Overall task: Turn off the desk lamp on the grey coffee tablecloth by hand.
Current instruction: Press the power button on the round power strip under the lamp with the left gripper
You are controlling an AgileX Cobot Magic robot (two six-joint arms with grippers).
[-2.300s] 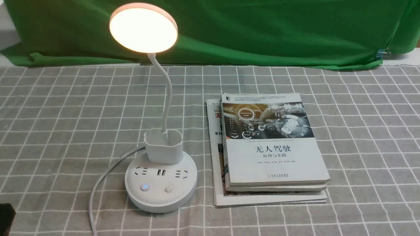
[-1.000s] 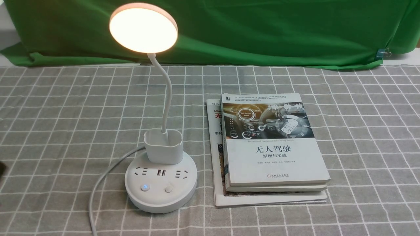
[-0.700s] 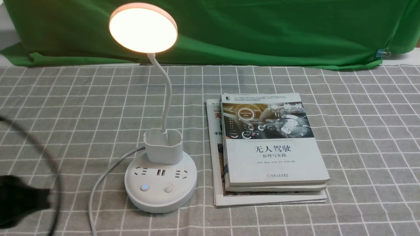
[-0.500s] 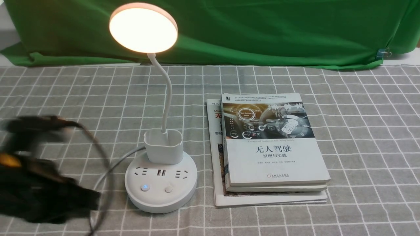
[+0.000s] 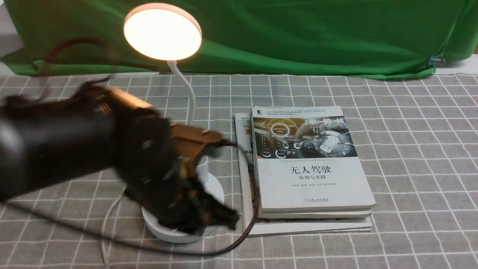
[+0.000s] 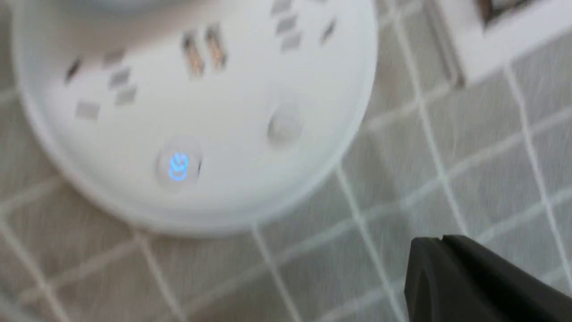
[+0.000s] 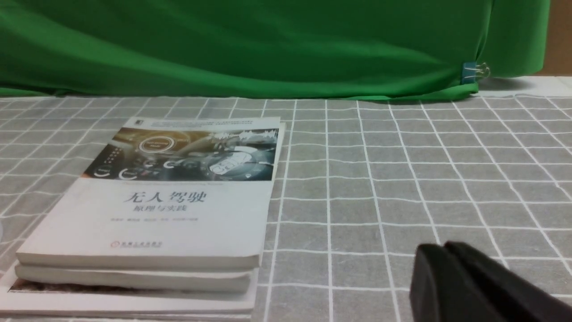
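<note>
The white desk lamp stands on the grey coffee tablecloth (image 5: 410,149), its round disc head (image 5: 163,31) lit. My left arm, blurred, covers the cup holder and most of the round base (image 5: 214,186). My left gripper (image 5: 227,220) hangs over the base's front right edge; its two black fingers lie together, empty. In the left wrist view the gripper (image 6: 440,243) is above the cloth (image 6: 447,156), beside the base (image 6: 201,112), whose one button (image 6: 178,165) glows blue and other button (image 6: 283,127) is plain. My right gripper (image 7: 442,250) is shut and empty above the cloth.
A stack of books (image 5: 310,168) lies just right of the lamp base, also in the right wrist view (image 7: 156,210). A plain green cloth (image 5: 298,33) hangs along the back. The lamp's white cord (image 5: 104,243) and my arm's black cable (image 5: 209,252) trail at the front left.
My left arm has swept in from the left edge to above the lamp base, now hiding the cup holder and buttons. The lamp stays lit. Books have not moved.
</note>
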